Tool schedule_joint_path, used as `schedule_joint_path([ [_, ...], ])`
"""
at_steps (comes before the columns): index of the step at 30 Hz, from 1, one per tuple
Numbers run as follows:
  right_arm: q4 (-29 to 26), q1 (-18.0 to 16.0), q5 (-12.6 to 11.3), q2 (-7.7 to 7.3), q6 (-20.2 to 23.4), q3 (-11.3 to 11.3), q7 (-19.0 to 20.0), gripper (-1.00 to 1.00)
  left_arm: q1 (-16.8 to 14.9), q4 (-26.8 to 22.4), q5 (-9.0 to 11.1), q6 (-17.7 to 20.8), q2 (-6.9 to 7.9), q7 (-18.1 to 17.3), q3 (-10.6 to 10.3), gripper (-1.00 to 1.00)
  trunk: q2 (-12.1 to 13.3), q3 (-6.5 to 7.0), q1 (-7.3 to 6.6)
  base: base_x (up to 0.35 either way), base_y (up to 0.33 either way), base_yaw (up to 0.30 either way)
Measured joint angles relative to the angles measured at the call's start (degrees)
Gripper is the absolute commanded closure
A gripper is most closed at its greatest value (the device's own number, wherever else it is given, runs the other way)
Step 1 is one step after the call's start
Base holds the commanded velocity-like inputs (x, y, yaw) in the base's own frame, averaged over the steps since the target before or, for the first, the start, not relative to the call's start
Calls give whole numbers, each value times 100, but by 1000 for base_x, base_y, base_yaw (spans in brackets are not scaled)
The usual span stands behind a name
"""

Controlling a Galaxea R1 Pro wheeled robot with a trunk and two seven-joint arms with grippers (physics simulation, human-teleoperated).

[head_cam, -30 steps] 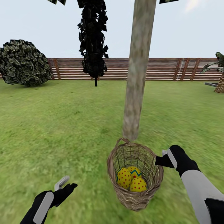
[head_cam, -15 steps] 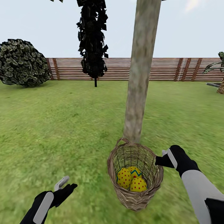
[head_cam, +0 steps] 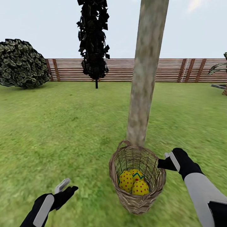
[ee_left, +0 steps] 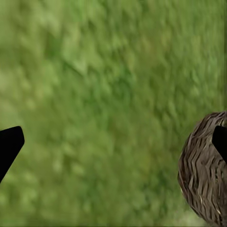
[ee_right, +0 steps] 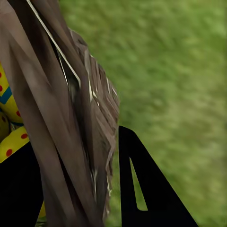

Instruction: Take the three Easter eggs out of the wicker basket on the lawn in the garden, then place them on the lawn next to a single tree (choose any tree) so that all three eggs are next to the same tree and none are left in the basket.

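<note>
The wicker basket (head_cam: 136, 201) hangs tilted right in front of the base of the thick pale tree (head_cam: 143, 85). Three yellow Easter eggs with red dots (head_cam: 126, 181) (head_cam: 140, 188) (head_cam: 137, 173) lie at its bottom. My right gripper (head_cam: 162, 161) is shut on the basket's right rim. In the right wrist view the woven wall (ee_right: 61, 118) runs between the two black fingers (ee_right: 137, 189), with an egg (ee_right: 14, 144) inside. My left gripper (head_cam: 65, 186) stands open over the lawn (head_cam: 63, 126), left of the basket. The left wrist view shows the basket's side (ee_left: 203, 179) past grass.
A brown slat fence (head_cam: 119, 69) closes the garden at the back. A round dark bush (head_cam: 22, 63) stands far left and a slim dark tree (head_cam: 93, 41) near the fence. A palm-like plant (head_cam: 222, 67) shows at the right edge. Open grass lies left of the trunk.
The whole view has shifted: the trunk looks slightly nearer and the background has spread slightly outward. The basket, eggs and both grippers keep the same place relative to me.
</note>
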Motion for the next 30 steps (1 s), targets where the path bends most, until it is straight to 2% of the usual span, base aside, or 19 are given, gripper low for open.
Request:
schedule_joint_path([
  [2,16,0,0,15,-9,2,0,100,3,-53,42,75,30,14,45,-100,0,0,1,15,0,0],
  [5,22,-1,-17,31,-73,-2,1,100,82,-462,66,119,84,-14,42,-100,-119,-53,66,4,0,0],
  [8,29,-1,20,20,-462,-2,2,100,189,-766,67,127,94,-19,48,-100,-239,-107,132,0,0,0],
  [14,37,1,1,31,-605,11,1,100,211,-832,62,121,91,-26,19,-100,-480,-215,264,0,0,0],
  [21,27,2,-46,70,-606,-5,-40,100,210,-869,76,131,95,-36,47,-100,-490,-370,283,0,0,-85],
  [26,9,1,43,75,-610,2,-47,100,210,-1216,82,361,33,-38,45,-100,-497,-481,296,0,0,-173],
  [28,-15,0,6,76,-610,7,-46,100,213,-1512,85,660,-1,-38,33,-100,-500,-525,301,0,0,-26],
  [30,-28,-1,-14,76,-610,8,-43,100,256,-1719,115,790,-10,-40,10,-100,-500,-526,301,0,0,-9],
])
